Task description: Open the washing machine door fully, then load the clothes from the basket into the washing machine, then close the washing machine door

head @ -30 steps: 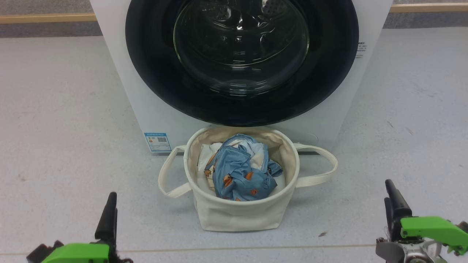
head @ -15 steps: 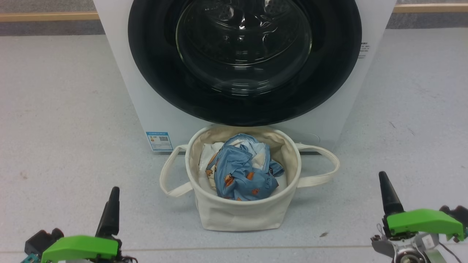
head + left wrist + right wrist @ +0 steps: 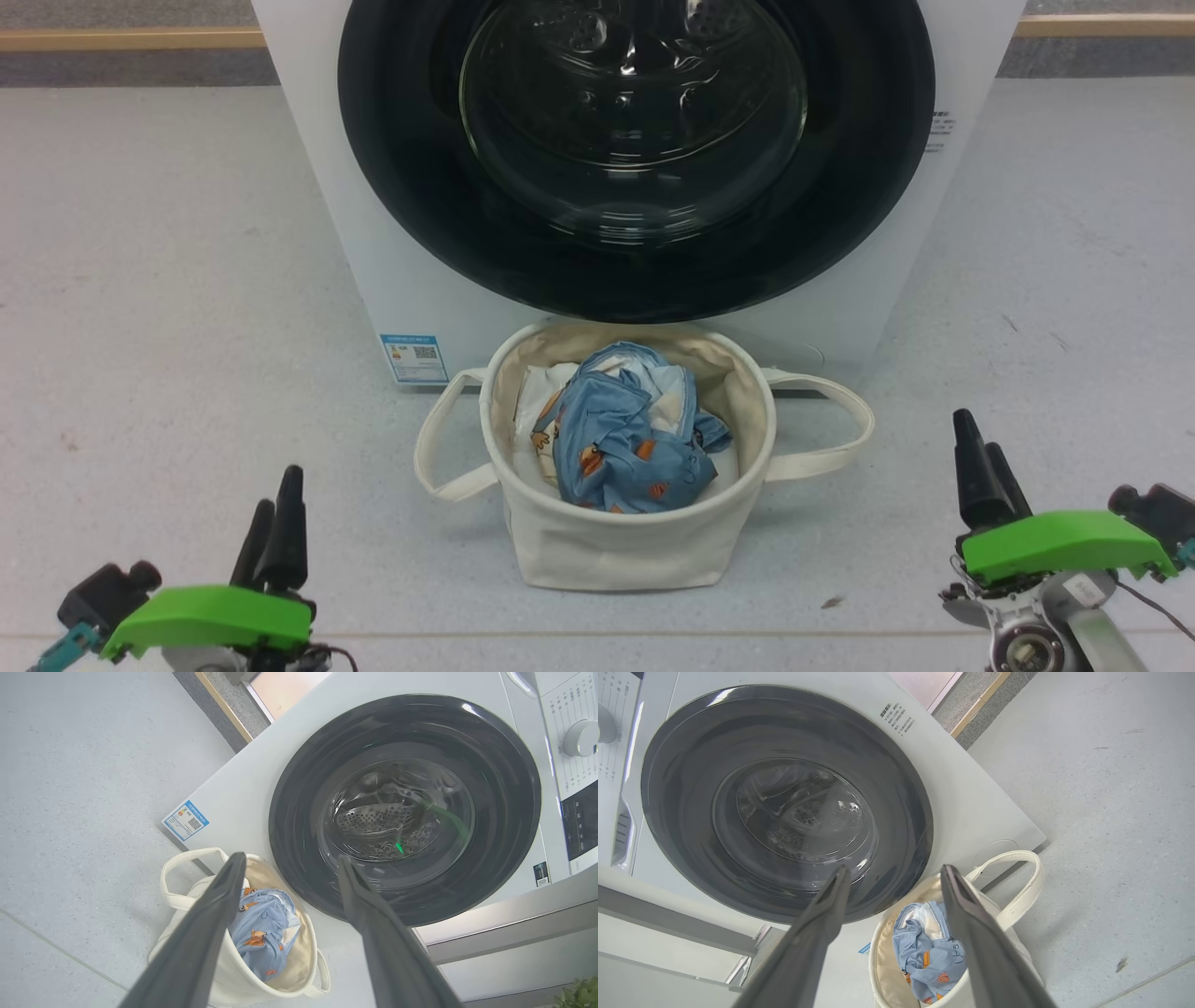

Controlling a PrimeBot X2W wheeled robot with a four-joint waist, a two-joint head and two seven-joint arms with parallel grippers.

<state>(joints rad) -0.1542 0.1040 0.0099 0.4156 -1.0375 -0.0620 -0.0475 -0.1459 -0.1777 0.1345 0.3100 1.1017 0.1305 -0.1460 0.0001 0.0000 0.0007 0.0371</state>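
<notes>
start of the door-opening step, as i read it from the console. left gripper (image 3: 279, 487) and right gripper (image 3: 977, 431) hang low over the floor (image 3: 168, 280). each has its two fingers spread wide with nothing between them. i judge the empty jaws right for now, since no cloth should be taken before the drum (image 3: 378, 819) can be reached. the door (image 3: 636, 149) lies well beyond both sets of fingertips, shut flush against the machine (image 3: 392, 299). in each wrist view one fingertip lines up with the door's dark rim and the other with the basket (image 3: 616, 551), so both arms face the work squarely. the basket stands on the floor between the two grippers and forward of their tips. it is tucked against the foot of the machine just under the door's lower rim, presumably so that each lift into the drum is short. the clothes (image 3: 621, 448) sit bunched inside it, blue print uppermost, touched by neither gripper. a door handle or hinge side i cannot make out with certainty. judgement: the task is at its beginning. the next move calls for one arm to reach past the basket to the door's edge. the risk is that a loop handle (image 3: 826, 439) or the basket's rim fouls the swinging door or the reaching arm.
</notes>
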